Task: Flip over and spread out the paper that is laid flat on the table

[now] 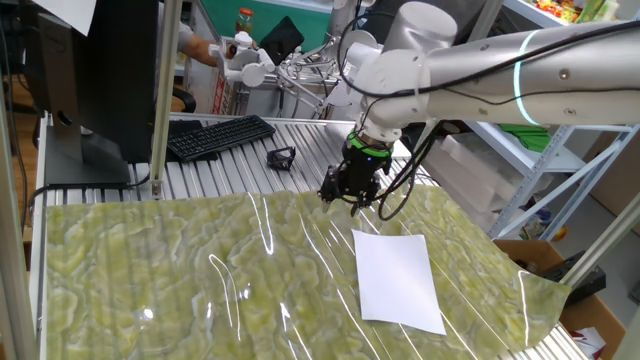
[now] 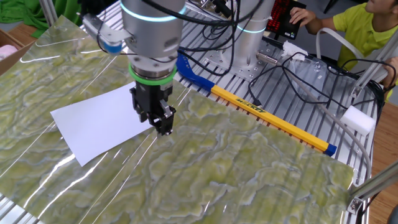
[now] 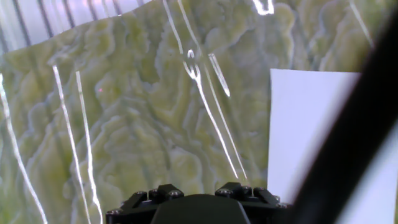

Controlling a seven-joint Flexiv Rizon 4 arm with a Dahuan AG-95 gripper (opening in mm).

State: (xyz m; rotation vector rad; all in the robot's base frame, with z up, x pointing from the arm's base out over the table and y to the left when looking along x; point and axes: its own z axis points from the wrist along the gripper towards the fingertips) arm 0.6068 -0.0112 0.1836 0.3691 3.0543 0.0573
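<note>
Green-yellow marbled bench [image 1: 180, 260] under glossy film fills the scene as my claw [image 1: 340, 198] hangs above it, holding nothing; its fingers are apart. Just beside my claw, the white paper [image 1: 398, 278] lies flat on the marbled surface, one corner close under my fingers in the other fixed view. Farther out on the ribbed metal section lie a black keyboard [image 1: 218, 136] and a yellow bar [image 2: 267, 117].
</note>
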